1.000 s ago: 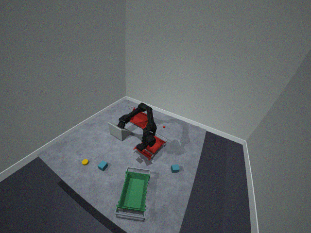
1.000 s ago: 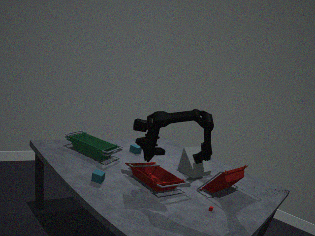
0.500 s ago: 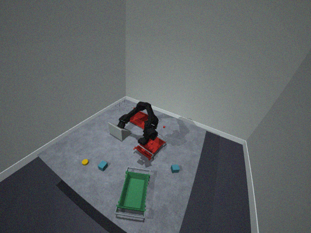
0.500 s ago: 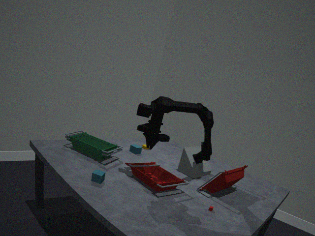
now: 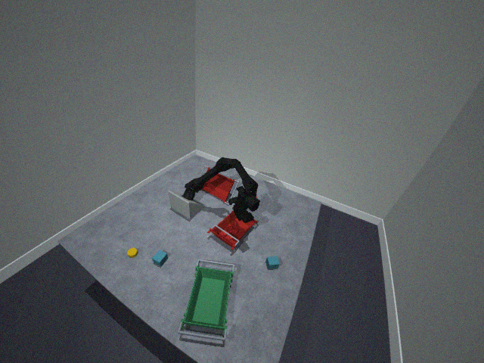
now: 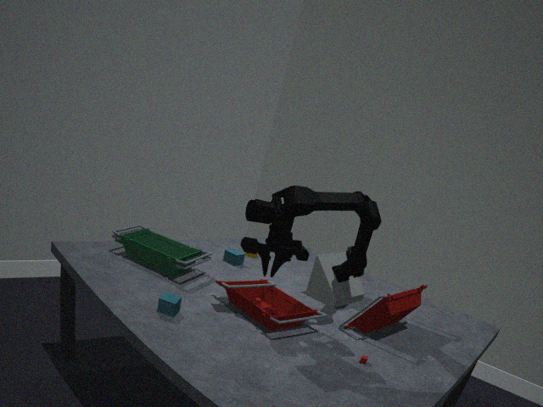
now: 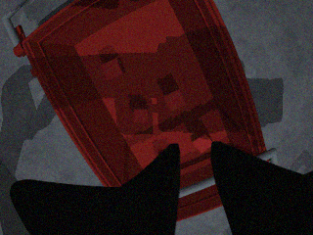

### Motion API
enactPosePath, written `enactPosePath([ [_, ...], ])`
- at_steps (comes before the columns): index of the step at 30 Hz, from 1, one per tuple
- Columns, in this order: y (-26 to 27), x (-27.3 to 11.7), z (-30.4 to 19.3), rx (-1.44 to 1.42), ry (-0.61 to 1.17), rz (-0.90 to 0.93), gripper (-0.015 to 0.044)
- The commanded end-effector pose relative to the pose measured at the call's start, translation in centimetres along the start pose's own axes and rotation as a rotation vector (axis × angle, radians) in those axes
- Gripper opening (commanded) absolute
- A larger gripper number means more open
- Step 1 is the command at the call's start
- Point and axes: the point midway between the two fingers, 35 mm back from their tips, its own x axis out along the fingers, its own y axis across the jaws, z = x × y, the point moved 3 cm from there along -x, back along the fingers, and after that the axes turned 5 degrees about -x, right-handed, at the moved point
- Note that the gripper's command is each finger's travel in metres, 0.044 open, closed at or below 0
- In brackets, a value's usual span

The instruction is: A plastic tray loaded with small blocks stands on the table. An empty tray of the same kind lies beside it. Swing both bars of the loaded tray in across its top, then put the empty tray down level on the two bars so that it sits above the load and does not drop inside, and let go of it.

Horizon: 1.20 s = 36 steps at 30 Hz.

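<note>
The loaded red tray stands upright with small red blocks inside. One wire bar lies across its top near one end. Its other bar sticks out past the opposite end. My gripper hangs above the end with the swung-in bar, fingers a little apart with nothing between them. The empty red tray is tilted, one end raised, a bar out at its low end.
A green tray stands with bars out. Teal blocks, a yellow disc, a pale wedge near the arm base and a loose red block are also on the table.
</note>
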Motion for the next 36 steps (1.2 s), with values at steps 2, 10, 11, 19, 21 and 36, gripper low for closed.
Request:
enactPosePath([
  [2, 2.5, 1.2, 7.1, -0.909, -0.012, -0.014, 0.0084],
  [10, 4.7, 2.0, 11.1, -1.471, -0.021, -0.024, 0.0084],
  [11, 5.0, 2.1, 11.6, -1.542, -0.023, -0.025, 0.0084],
  [19, 7.1, 2.6, 14.5, -1.972, -0.036, -0.04, 0.0084],
  [21, 7.1, 2.6, 14.5, -1.972, -0.036, -0.04, 0.0084],
  [36, 7.0, 3.0, 14.6, -1.972, -0.036, -0.04, 0.0084],
])
